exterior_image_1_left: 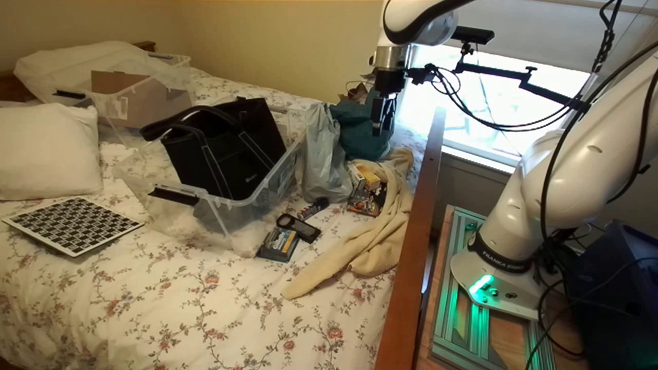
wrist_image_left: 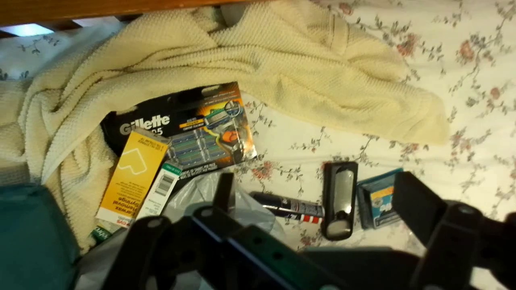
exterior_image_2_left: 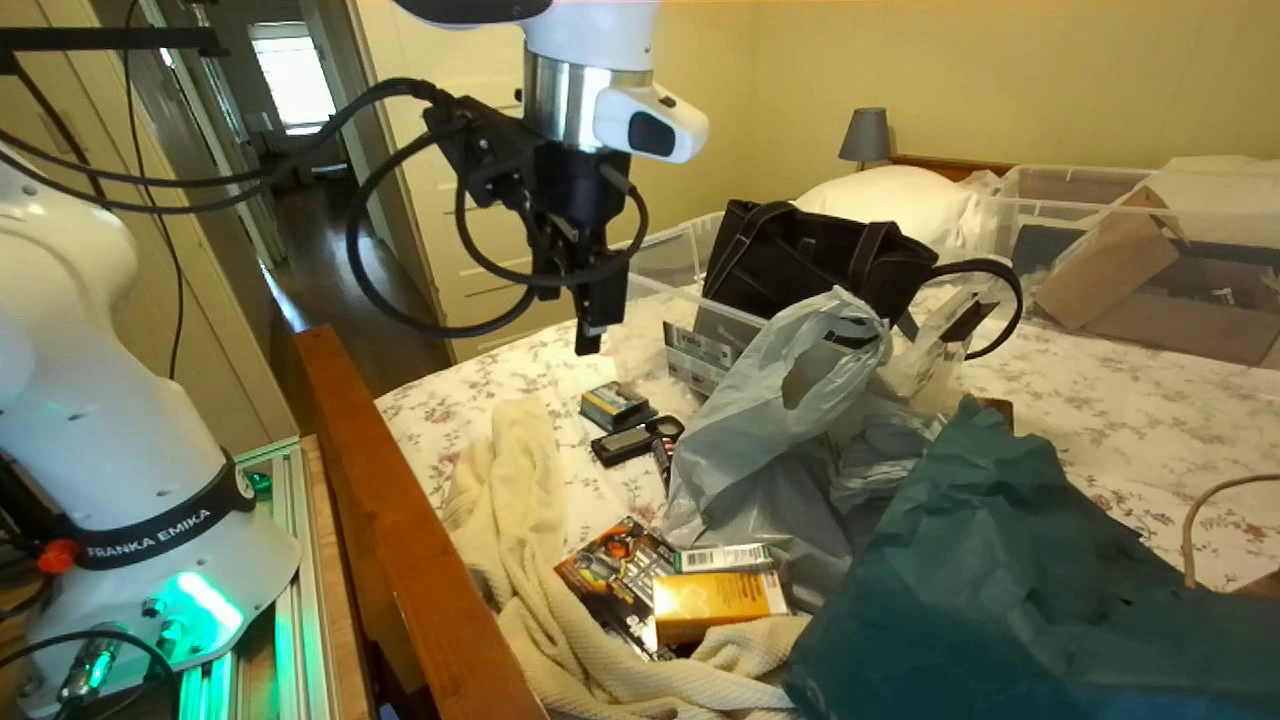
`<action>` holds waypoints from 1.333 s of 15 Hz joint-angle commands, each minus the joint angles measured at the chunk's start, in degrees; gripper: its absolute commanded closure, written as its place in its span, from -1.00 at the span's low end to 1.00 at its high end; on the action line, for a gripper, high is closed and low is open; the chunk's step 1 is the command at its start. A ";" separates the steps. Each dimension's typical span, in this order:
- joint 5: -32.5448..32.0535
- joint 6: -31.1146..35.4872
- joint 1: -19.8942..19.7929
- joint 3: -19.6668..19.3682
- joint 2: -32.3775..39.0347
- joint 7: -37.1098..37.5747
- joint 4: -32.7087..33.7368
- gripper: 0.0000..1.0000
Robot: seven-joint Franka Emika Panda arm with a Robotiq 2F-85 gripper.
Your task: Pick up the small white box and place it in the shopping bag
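The small white box with a green end and a barcode point(wrist_image_left: 163, 187) lies beside a yellow box point(wrist_image_left: 135, 173) in the wrist view. It also shows in an exterior view point(exterior_image_2_left: 725, 558). The black shopping bag with dark loop handles point(exterior_image_1_left: 226, 149) sits tilted inside a clear plastic bin point(exterior_image_1_left: 234, 210). The bag also shows in an exterior view point(exterior_image_2_left: 810, 260) but is outside the wrist view. My gripper point(wrist_image_left: 318, 189) is open and empty. It hangs above the bed in both exterior views point(exterior_image_1_left: 381, 123) point(exterior_image_2_left: 597, 335), with the white box off to one side below.
A grey plastic bag point(exterior_image_2_left: 770, 440) and a teal bag point(exterior_image_2_left: 980, 570) stand near the white box. A Gillette pack point(wrist_image_left: 181, 129), cream blanket point(wrist_image_left: 282, 68), marker point(wrist_image_left: 288, 205), black case point(wrist_image_left: 340, 201) and blue pack point(wrist_image_left: 379, 201) lie around. A wooden rail point(exterior_image_1_left: 416, 231) edges the bed.
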 commanded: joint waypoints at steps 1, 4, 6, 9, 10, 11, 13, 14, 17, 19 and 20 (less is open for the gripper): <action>2.86 12.26 -1.45 2.18 5.59 6.45 -0.95 -1.00; 2.62 23.25 -2.01 3.61 10.60 12.96 -2.10 -1.00; 1.03 29.65 -2.92 4.27 14.02 18.51 -2.67 -1.00; -1.49 36.10 -4.10 4.32 19.60 26.10 -2.44 -1.00; -2.24 37.89 -4.43 3.95 21.21 27.99 -2.51 -1.00; -2.15 39.23 -4.63 3.68 22.71 29.11 -2.45 -1.00; 2.91 41.43 -5.26 4.38 24.64 25.95 -2.57 -1.00; -0.12 39.02 -4.96 3.93 22.85 27.04 -2.68 -1.00; 1.10 40.68 -5.16 4.06 24.71 26.91 -2.67 -1.00; 1.18 40.71 -5.15 4.12 24.71 26.91 -2.62 -1.00; -0.89 39.85 -4.70 3.13 27.02 30.84 -0.91 -1.00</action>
